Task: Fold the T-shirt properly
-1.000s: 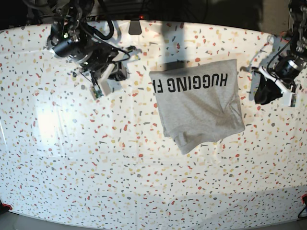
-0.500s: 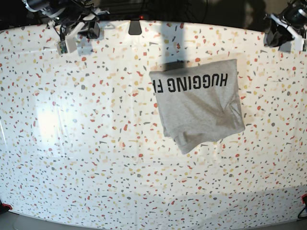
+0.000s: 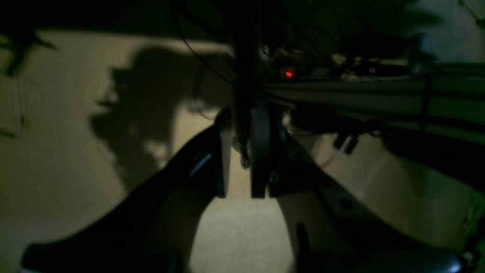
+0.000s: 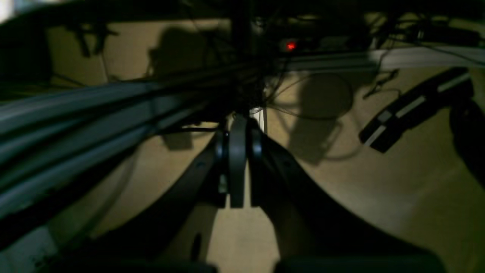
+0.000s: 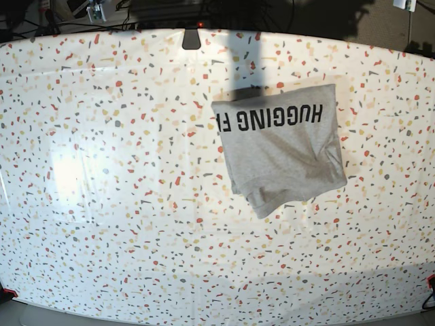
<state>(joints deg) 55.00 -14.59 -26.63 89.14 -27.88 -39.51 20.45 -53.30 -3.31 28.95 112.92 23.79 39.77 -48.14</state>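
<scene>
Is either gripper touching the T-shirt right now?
Apart. The base view shows the folded T-shirt lying alone on the table, with both arms pulled off past its far edge.

The T-shirt (image 5: 282, 146) bears upside-down black capitals "HUGGING F".

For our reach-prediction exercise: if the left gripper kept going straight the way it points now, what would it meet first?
Probably the dark upright post with hanging cables straight beyond the left gripper; depth is unclear in this dim view.
</scene>
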